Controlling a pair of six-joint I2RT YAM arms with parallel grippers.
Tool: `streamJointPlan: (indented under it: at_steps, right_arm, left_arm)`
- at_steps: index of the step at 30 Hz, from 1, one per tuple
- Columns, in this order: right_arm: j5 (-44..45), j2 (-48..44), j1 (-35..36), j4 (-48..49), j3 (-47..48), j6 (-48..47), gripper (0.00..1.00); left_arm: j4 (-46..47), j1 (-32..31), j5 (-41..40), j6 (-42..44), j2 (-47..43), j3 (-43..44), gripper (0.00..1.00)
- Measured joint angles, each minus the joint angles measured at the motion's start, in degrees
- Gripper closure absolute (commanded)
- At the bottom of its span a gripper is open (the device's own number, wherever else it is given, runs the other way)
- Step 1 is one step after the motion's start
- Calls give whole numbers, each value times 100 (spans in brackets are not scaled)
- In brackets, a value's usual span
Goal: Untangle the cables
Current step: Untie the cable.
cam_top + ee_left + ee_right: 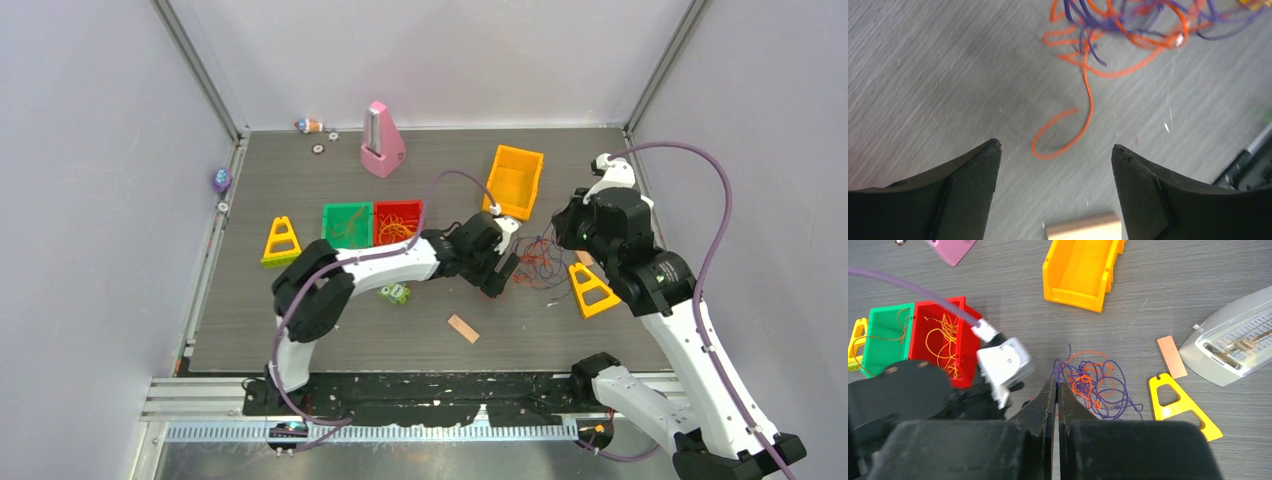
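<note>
Teasing-out time: left tool (1055,149) gapes over a stray orange tail (1090,102) of the cables (1095,382), right tool (1055,386) pinched shut at the tangle's edge, so next, likely, clamp that tail and draw it clear.

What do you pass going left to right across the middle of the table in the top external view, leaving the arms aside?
In order: yellow triangular frame → green bin → red bin → small wooden block → cables → second yellow triangular frame.

pale walls (100,150) enclose a dark wood-grain tabletop (270,190).
</note>
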Motion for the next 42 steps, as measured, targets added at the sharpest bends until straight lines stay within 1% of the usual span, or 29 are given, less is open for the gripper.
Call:
streamJointPlan:
  at_steps: [2,4,5,6,7,8,9,10,14,16,18,21,23,27,32,33,35,38,42]
  right_arm:
    - [-4,2,0,0,0,9,94]
    - [2,0,0,0,0,35,94]
    - [11,-2,-2,2,0,61,94]
    - [28,-13,0,2,0,96,94]
    - [39,-28,-2,0,-2,125,94]
    - [74,-66,-2,4,-7,155,94]
    - [101,-111,-2,2,-11,179,94]
    - [127,-166,-2,4,-11,203,94]
    - [210,-343,-2,9,-11,302,94]
    - [275,-387,-2,9,-13,330,94]
    - [396,-417,-4,9,-37,378,94]
    - [684,-544,-35,33,-219,470,94]
    - [826,-629,-57,50,-382,525,94]
    - [964,-658,-76,111,-743,632,94]
    - [968,-389,-153,232,-1270,743,94]
    - [964,-321,-181,243,-1362,761,94]
    - [918,-120,-269,284,-1598,811,94]
    - [890,57,-636,227,-1788,942,94]
    - [1014,175,-1108,111,-1832,1233,94]
  left_arm:
    - [-273,0,-94,-2,492,551,23]
    - [-446,0,-149,-35,782,754,25]
    - [-549,0,-175,-55,852,756,29]
    - [-669,0,-197,-79,896,748,38]
    - [-758,0,-238,-94,922,734,52]
    - [-778,0,-278,-146,925,734,68]
    - [-796,0,-289,-177,925,734,88]
    - [-815,0,-315,-232,925,734,100]
    - [-708,0,-411,-260,866,544,100]
    - [-446,2,-535,-291,603,127,100]
    - [-358,15,-708,-323,63,-579,100]
    - [-516,162,-874,-343,-1040,-1515,100]
    - [-573,398,-901,-352,-1790,-1880,100]
    - [-723,1139,-824,-387,-3536,-2444,100]
    - [-1408,1902,-837,-396,-5466,-2800,100]
    - [-1534,2061,-855,-396,-5731,-2813,100]
    - [-1827,2575,-920,-404,-6325,-2833,100]
    - [-2190,3237,-1305,-538,-7069,-2859,100]
    - [-2461,3598,-1943,-748,-7978,-3034,100]
